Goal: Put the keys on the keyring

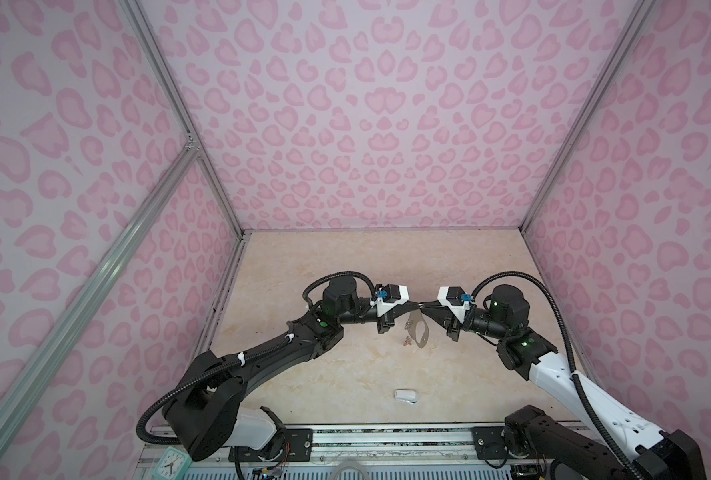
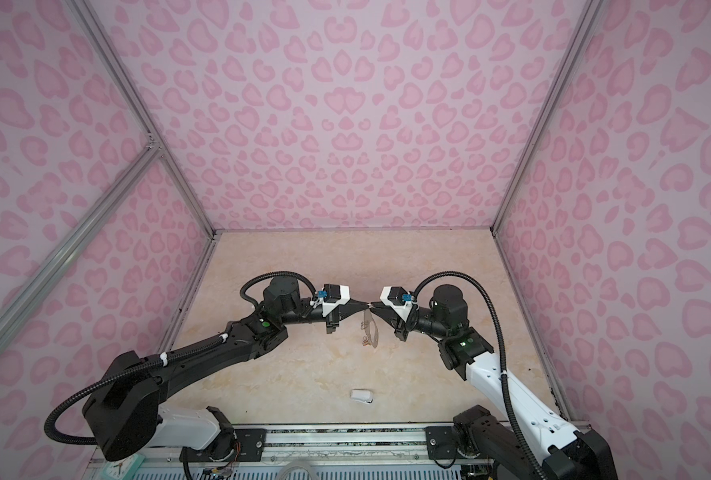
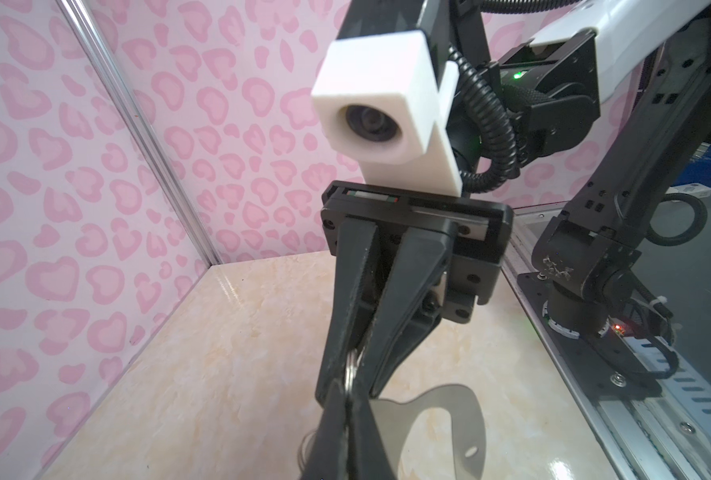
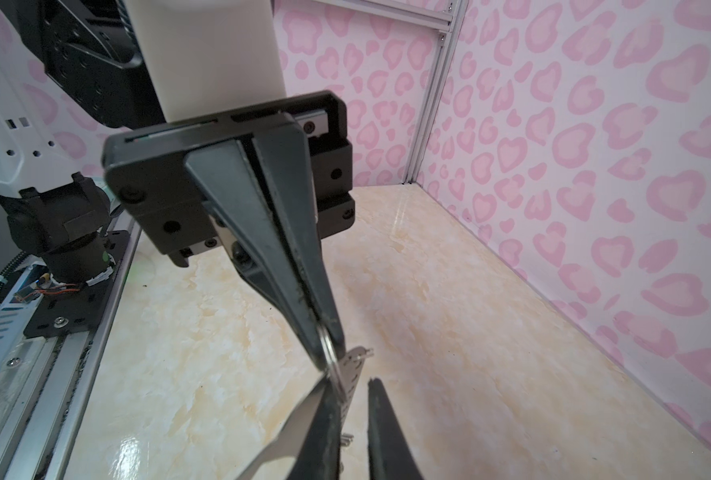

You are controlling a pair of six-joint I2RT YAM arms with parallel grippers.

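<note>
The keyring (image 1: 419, 332), a flat grey plate with a large oval cut-out, hangs under both grippers, which meet tip to tip above the table in both top views. My left gripper (image 3: 347, 392) is shut on a wire ring (image 3: 349, 372) at the plate's upper edge. In the right wrist view my right gripper (image 4: 350, 384) stands narrowly open, with the holed plate edge (image 4: 351, 370) between its fingers and against one of them. A key with an orange-red tag (image 1: 406, 341) dangles at the plate's lower end. The plate's cut-out (image 3: 462, 415) shows beside my left fingers.
A small white rounded object (image 1: 406, 395) lies on the marble table (image 1: 345, 257) nearer the front rail. Pink patterned walls close in three sides. Both arm bases stand on the metal rail (image 1: 387, 436) at the front. A small clock (image 1: 171, 461) sits at the front left.
</note>
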